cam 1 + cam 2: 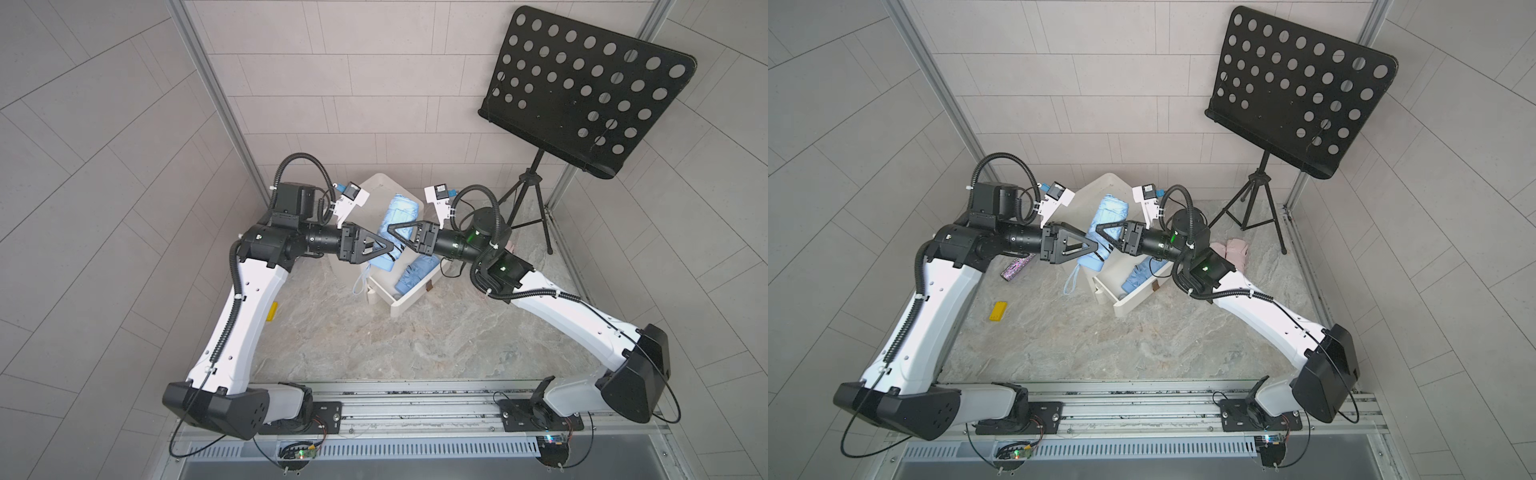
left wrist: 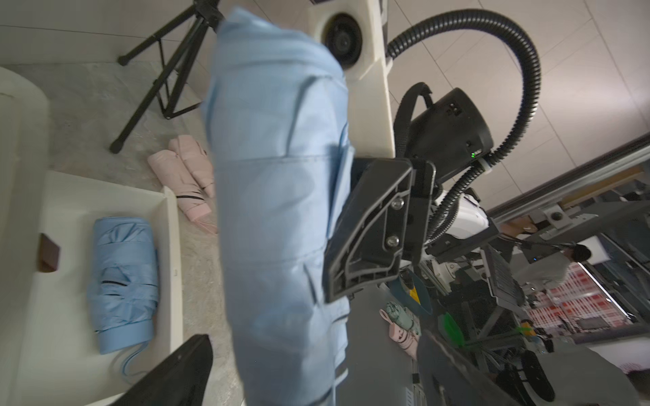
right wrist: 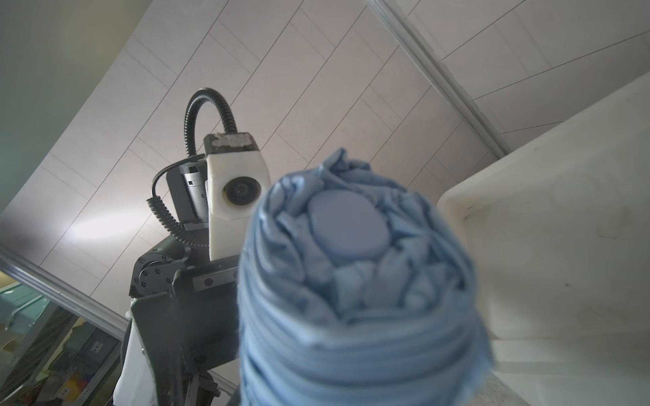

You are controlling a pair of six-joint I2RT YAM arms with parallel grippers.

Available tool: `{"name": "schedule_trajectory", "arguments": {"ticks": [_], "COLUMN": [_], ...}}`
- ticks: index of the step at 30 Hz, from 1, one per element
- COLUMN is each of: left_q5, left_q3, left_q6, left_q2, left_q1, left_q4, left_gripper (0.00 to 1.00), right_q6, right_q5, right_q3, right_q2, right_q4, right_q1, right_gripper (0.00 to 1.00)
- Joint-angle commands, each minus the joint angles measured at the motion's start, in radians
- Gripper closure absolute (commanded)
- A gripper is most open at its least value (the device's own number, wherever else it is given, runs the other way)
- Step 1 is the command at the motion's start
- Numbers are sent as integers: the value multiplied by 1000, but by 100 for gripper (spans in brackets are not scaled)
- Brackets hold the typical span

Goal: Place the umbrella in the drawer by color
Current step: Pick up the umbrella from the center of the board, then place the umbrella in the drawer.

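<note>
A folded light blue umbrella point(image 1: 397, 216) hangs in the air above the white drawer unit point(image 1: 376, 187), between my two grippers. My right gripper point(image 1: 391, 231) is shut on it; in the left wrist view its black finger point(image 2: 373, 232) presses into the fabric point(image 2: 278, 211). My left gripper point(image 1: 390, 247) stands open, its fingers wide on either side of the umbrella and off it. The umbrella's capped end point(image 3: 348, 228) fills the right wrist view. The open drawer point(image 1: 409, 297) below holds another blue umbrella point(image 1: 415, 274), which also shows in the left wrist view point(image 2: 123, 284).
A pink umbrella point(image 1: 1231, 249) lies on the table right of the drawer, under my right arm. A glittery purple umbrella point(image 1: 1016, 268) and a yellow block point(image 1: 998, 311) lie to the left. A black music stand point(image 1: 582, 91) on a tripod point(image 1: 532, 195) stands at the back right.
</note>
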Motion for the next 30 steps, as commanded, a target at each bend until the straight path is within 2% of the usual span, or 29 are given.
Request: {"name": "schedule_trajectory", "arguments": {"ticks": [1, 4, 8, 13, 21, 30], "left_q5": [-121, -217, -384, -540, -563, -569], "left_q3": [56, 84, 55, 1, -64, -95], "left_q6": [58, 103, 154, 210, 217, 223], "left_q2": [9, 15, -31, -86, -114, -120], "left_q1": [55, 81, 80, 80, 79, 79], "left_q4": [-74, -116, -87, -44, -9, 2], "left_gripper": [1, 1, 1, 1, 1, 1], "right_q6": [1, 14, 57, 85, 159, 280], "right_q5": [131, 213, 273, 315, 301, 255], "right_q3": [0, -7, -19, -28, -22, -3], "right_q2": [-110, -140, -132, -77, 82, 262], "right_q4": [-47, -200, -363, -440, -415, -284], "right_q1": [-48, -98, -155, -170, -171, -154], "right_gripper": [65, 65, 65, 65, 65, 65]}}
